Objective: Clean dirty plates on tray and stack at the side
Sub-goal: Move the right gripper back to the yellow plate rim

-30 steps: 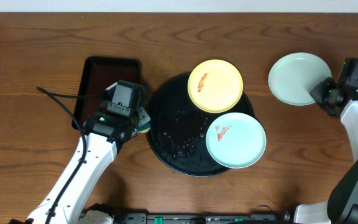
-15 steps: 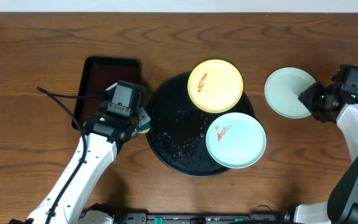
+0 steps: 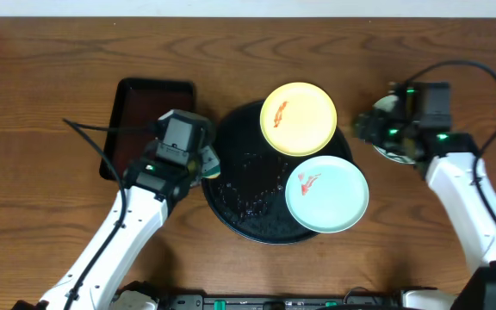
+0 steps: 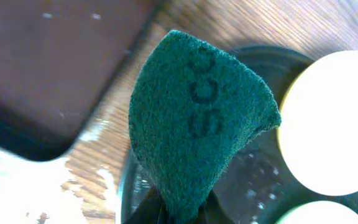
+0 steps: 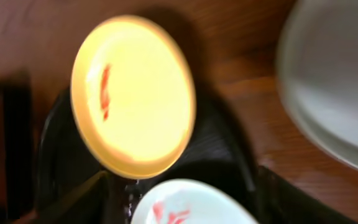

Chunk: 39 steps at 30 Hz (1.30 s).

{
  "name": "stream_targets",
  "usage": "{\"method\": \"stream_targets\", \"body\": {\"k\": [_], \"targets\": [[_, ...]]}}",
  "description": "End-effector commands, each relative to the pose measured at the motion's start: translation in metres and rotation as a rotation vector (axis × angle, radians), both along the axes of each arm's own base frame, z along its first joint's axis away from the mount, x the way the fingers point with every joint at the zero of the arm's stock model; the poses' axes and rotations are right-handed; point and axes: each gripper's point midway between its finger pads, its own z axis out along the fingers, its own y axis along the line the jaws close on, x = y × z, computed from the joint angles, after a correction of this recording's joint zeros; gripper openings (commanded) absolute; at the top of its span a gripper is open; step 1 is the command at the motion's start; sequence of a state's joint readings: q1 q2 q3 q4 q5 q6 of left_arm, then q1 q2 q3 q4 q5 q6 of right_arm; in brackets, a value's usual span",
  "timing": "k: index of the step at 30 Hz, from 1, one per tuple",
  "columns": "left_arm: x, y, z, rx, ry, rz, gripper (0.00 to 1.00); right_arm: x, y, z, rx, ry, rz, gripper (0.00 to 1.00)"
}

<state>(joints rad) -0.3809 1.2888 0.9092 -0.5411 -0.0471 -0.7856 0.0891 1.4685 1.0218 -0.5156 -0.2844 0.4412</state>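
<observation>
On the round black tray (image 3: 239, 198) lie a pale yellow plate (image 3: 298, 118) and a pale blue plate (image 3: 326, 195), each with a red smear. A third pale plate (image 3: 384, 108) rests on the table to the right, mostly hidden under my right arm; it shows clean in the right wrist view (image 5: 340, 81). Above the gap between that plate and the tray, my right gripper (image 3: 364, 127) stands open and empty; the right wrist view shows the yellow plate (image 5: 132, 93) ahead. At the tray's left rim, my left gripper (image 3: 203, 164) is shut on a green sponge (image 4: 197, 118).
A rectangular dark brown tray (image 3: 149, 112) sits left of the black tray, beside my left arm. A thin black cable (image 3: 84, 131) runs over the table to the left wrist. The table's far edge lies well behind the plates.
My right gripper has let go of the clean pale plate on the table, opened, and swung left toward the tray. The left gripper, sponge in its grip, has shifted slightly right.
</observation>
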Motion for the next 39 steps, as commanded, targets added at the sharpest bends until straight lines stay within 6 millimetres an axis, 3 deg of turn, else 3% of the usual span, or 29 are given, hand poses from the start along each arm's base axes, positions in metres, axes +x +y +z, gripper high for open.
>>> {"method": "stream_targets", "body": {"k": [1, 4, 5, 8, 12, 14, 17, 23, 27, 34, 39], "targets": [[-0.002, -0.014, -0.01, 0.001, 0.016, -0.04, 0.08, -0.005, 0.022, 0.0, -0.072, -0.02, 0.065, 0.82], [0.0, -0.021, -0.021, 0.009, 0.035, -0.057, 0.08, -0.011, 0.041, -0.002, -0.104, -0.023, 0.112, 0.92], [0.001, -0.023, -0.026, 0.013, 0.045, -0.061, 0.08, -0.013, 0.048, -0.002, -0.11, -0.026, 0.133, 0.99], [0.0, -0.024, -0.041, 0.03, 0.084, -0.066, 0.08, -0.018, 0.064, -0.001, -0.113, -0.039, 0.187, 0.99], [0.001, -0.025, -0.055, 0.046, 0.119, -0.066, 0.08, -0.018, 0.072, 0.001, -0.105, -0.053, 0.2, 0.99], [0.002, -0.025, -0.056, 0.045, 0.118, -0.066, 0.08, -0.017, 0.073, 0.002, -0.105, -0.06, 0.202, 0.98], [0.003, -0.026, -0.055, 0.043, 0.114, -0.066, 0.08, -0.021, 0.073, -0.001, -0.11, -0.043, 0.204, 0.81], [0.003, -0.026, -0.055, 0.043, 0.115, -0.066, 0.08, -0.034, 0.069, -0.012, -0.123, 0.032, 0.216, 0.79], [0.003, -0.026, -0.055, 0.043, 0.114, -0.066, 0.08, -0.043, 0.066, -0.011, -0.151, 0.069, 0.247, 0.79], [0.003, -0.026, -0.055, 0.042, 0.114, -0.066, 0.08, -0.044, 0.065, 0.011, -0.191, 0.131, 0.286, 0.8], [0.002, -0.026, -0.055, 0.039, 0.116, -0.068, 0.08, -0.047, 0.064, -0.012, -0.24, 0.28, 0.343, 0.92]]}}
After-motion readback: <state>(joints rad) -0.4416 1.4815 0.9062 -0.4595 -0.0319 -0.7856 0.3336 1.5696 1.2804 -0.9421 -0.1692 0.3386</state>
